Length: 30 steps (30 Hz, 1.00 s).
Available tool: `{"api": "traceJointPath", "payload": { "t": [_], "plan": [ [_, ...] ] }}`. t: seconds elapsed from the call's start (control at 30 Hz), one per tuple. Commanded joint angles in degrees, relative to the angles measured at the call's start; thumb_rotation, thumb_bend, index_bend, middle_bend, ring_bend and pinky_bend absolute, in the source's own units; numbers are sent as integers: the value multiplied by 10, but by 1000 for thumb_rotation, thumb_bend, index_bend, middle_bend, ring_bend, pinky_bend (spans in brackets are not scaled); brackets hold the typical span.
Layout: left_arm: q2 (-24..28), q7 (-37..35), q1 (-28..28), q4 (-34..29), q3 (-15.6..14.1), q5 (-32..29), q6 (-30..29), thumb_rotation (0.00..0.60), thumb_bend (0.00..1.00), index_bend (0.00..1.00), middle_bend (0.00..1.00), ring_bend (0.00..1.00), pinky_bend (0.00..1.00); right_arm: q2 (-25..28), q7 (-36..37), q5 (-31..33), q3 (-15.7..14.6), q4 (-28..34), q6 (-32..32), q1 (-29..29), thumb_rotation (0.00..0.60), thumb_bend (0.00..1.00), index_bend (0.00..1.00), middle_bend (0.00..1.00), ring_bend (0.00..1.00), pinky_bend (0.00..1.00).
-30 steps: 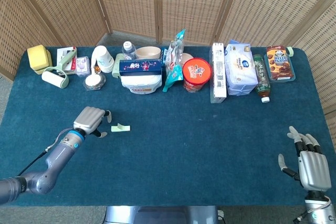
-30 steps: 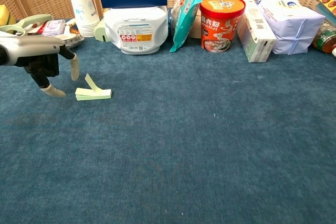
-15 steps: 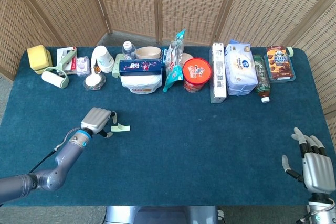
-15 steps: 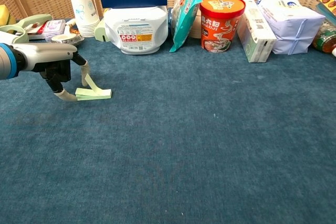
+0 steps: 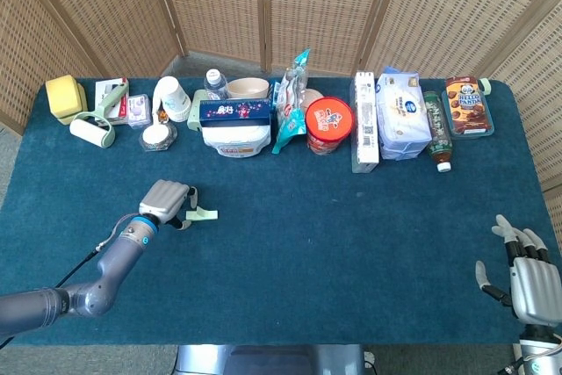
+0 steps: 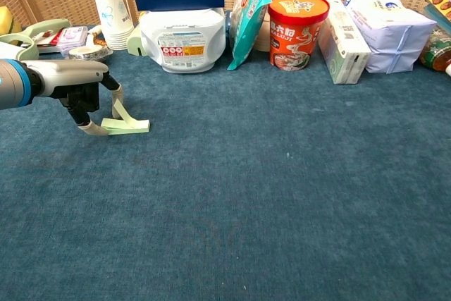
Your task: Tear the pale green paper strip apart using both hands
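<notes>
The pale green paper strip [image 5: 205,212] lies flat on the blue cloth at the left, with one end folded up [image 6: 122,109]. My left hand [image 5: 167,202] sits right at the strip's left end. In the chest view this left hand [image 6: 79,88] has a fingertip against the raised flap and the thumb tip by the flat end, still apart and not closed on the paper. My right hand [image 5: 527,275] hovers far away at the table's front right corner, fingers spread and holding nothing; the chest view does not show it.
A row of goods lines the back edge: paper cups [image 5: 172,97], a white tub [image 6: 182,39] under a navy box, a red noodle cup [image 6: 298,19], tissue packs [image 5: 401,114], a bottle and a snack tray [image 5: 466,104]. Blue cloth [image 6: 268,195] covers the table.
My left hand has slid right from beside the strip until its fingers reach the folded end. The right hand has shifted slightly toward the front edge. The strip has not moved.
</notes>
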State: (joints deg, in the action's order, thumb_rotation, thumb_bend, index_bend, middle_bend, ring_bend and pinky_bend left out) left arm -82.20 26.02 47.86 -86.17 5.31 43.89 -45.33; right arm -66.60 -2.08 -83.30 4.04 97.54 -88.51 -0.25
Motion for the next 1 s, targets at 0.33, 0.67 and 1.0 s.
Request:
{"api": "traceJointPath", "payload": {
  "t": [0.33,0.67,1.0],
  "plan": [
    [-6,7,10,-1,-8,-15,-6,600,226,476,1000,1000,1000,1,6,1,0,-3,-1,-3,489,464,20,278,178,140],
    [-8,12,18,0,-13,-29,-10,600,227,477,1000,1000,1000,1,11,0,-1,-4,-1,-6,490,464,20,278,178,143],
    [-11,22,24,-3,-19,-36,-17,600,263,502,1000,1000,1000,2,20,0,0,-6,-4,-9,490,464,20,278,176,156]
  ]
}}
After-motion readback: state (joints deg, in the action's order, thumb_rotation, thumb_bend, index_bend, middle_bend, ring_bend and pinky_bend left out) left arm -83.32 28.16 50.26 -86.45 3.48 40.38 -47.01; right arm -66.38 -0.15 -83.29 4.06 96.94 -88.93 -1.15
